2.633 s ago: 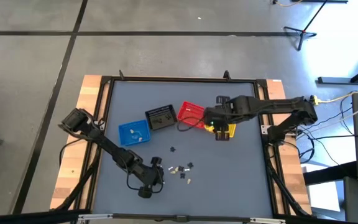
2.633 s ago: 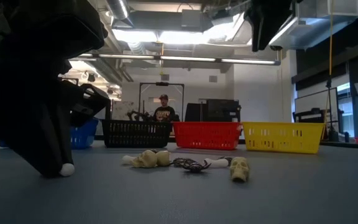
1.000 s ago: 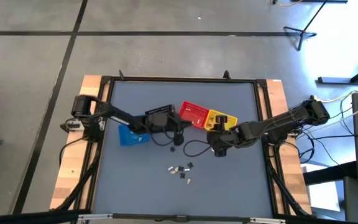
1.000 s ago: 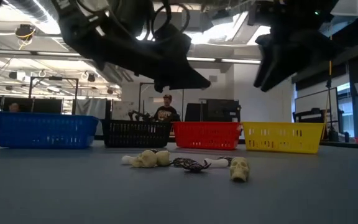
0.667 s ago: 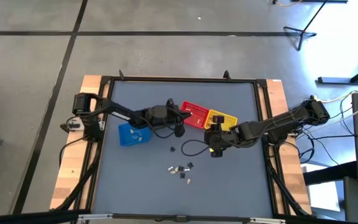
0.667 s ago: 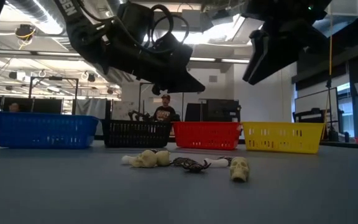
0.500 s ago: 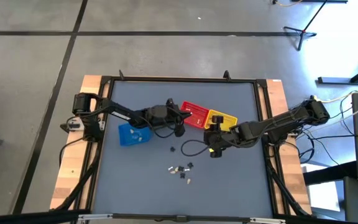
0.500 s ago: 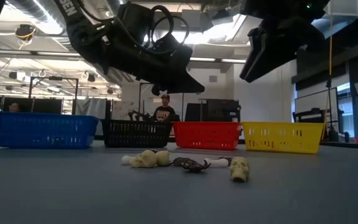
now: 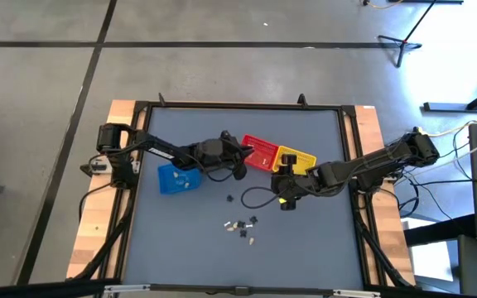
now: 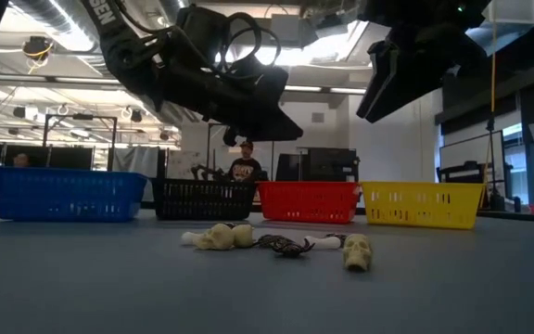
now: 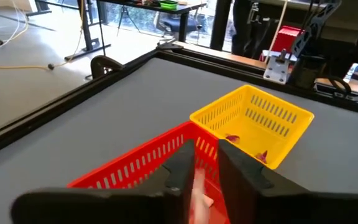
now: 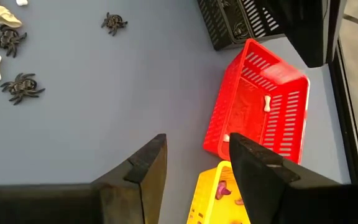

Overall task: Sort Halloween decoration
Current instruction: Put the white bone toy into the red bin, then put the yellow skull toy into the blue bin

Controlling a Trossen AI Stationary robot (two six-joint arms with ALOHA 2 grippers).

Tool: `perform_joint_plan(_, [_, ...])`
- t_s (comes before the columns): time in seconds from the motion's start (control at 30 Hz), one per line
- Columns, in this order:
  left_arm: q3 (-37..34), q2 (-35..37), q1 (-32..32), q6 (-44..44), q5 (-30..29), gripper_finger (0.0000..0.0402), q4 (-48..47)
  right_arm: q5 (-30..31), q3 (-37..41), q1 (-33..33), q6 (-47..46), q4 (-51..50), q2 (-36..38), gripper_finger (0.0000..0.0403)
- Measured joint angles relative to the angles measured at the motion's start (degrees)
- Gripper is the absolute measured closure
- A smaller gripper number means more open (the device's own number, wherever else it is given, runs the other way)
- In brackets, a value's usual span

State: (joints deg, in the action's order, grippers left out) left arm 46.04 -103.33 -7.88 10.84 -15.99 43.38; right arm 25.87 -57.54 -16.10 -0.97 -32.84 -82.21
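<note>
Loosening over the red basket (image 11: 135, 168): left tool (image 11: 205, 163), lately pinched shut, parts around a white trinket (image 11: 199, 194), drop imminent. Right tool (image 12: 194, 162) spread, empty.

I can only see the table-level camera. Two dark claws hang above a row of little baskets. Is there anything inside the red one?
Observer: Yes. The right wrist camera shows a small white bone lying inside the red basket.
Operator: And the yellow one?
Observer: The yellow basket holds a couple of small purplish pieces.
Operator: Which claw is over the red one?
Observer: From above, the left claw is at the red basket. The right claw hangs open and empty over the table near the yellow one.
</note>
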Motion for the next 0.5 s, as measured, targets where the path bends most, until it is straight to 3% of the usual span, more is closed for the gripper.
perform_joint_plan(0.27, [0.0, 0.0, 0.0, 1.1, 2.6, 0.0297, 1.8, 0.0, 0.0, 0.0, 0.0, 0.0, 0.0, 0.0231])
perform_joint_plan(0.5, [0.0, 0.0, 1.6, 1.1, 12.4, 0.0297, 7.0, -3.1, 0.0, 0.0, -0.2, 0.0, 0.0, 0.0231])
